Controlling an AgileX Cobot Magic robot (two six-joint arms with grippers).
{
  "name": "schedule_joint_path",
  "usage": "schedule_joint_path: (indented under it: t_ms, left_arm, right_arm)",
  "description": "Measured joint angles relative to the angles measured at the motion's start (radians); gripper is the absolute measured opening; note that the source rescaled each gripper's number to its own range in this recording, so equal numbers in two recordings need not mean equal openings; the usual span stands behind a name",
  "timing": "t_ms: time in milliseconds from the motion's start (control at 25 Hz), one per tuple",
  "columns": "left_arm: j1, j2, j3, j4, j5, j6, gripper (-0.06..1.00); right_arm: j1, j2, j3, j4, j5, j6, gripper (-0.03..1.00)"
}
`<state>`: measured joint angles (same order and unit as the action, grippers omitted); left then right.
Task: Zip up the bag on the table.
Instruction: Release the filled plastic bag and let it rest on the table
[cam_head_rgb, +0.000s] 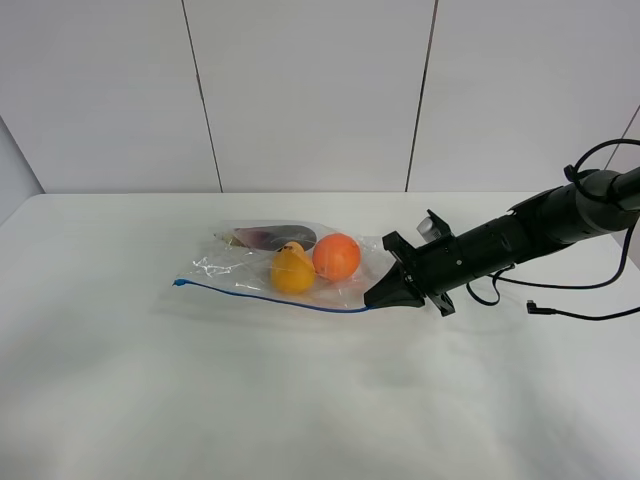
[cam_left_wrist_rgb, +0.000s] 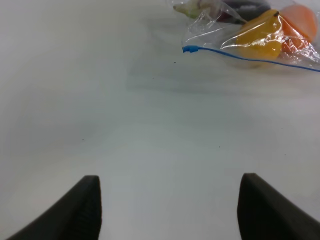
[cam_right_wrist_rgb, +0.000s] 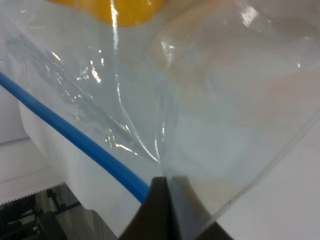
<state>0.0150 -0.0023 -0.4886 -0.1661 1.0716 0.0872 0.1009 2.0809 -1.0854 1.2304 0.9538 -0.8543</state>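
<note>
Right wrist view: right gripper (cam_right_wrist_rgb: 167, 181) jaws tight on bag (cam_right_wrist_rgb: 215, 100) corner beside zipper (cam_right_wrist_rgb: 75, 137).

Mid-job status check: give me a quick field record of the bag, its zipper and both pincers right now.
bag: clear crinkly plastic zip bag, lying on the plain white table
contents: round orange item, yellow item, dark elongated item
zipper: thin blue zipper strip along one edge; whether sealed is unclear
right pincer: shut on the bag's corner beside the strip's end
left pincer: open, apart from the bag
</note>
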Motion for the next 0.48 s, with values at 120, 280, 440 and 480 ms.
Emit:
schedule_joint_path:
  t_ms: [120, 280, 440, 480]
  left_arm:
    - [0.000, 0.000, 0.000, 0.000, 0.000, 0.001, 0.84]
    - [0.000, 0.000, 0.000, 0.000, 0.000, 0.001, 0.84]
    - [0.000, 0.000, 0.000, 0.000, 0.000, 0.001, 0.84]
    - [0.000, 0.000, 0.000, 0.000, 0.000, 0.001, 0.84]
  right_arm:
    - [0.000, 0.000, 0.000, 0.000, 0.000, 0.000, 0.00]
    - [0.000, 0.000, 0.000, 0.000, 0.000, 0.000, 0.00]
    - [0.000, 0.000, 0.000, 0.000, 0.001, 0.000, 0.00]
    - [0.000, 0.000, 0.000, 0.000, 0.001, 0.000, 0.00]
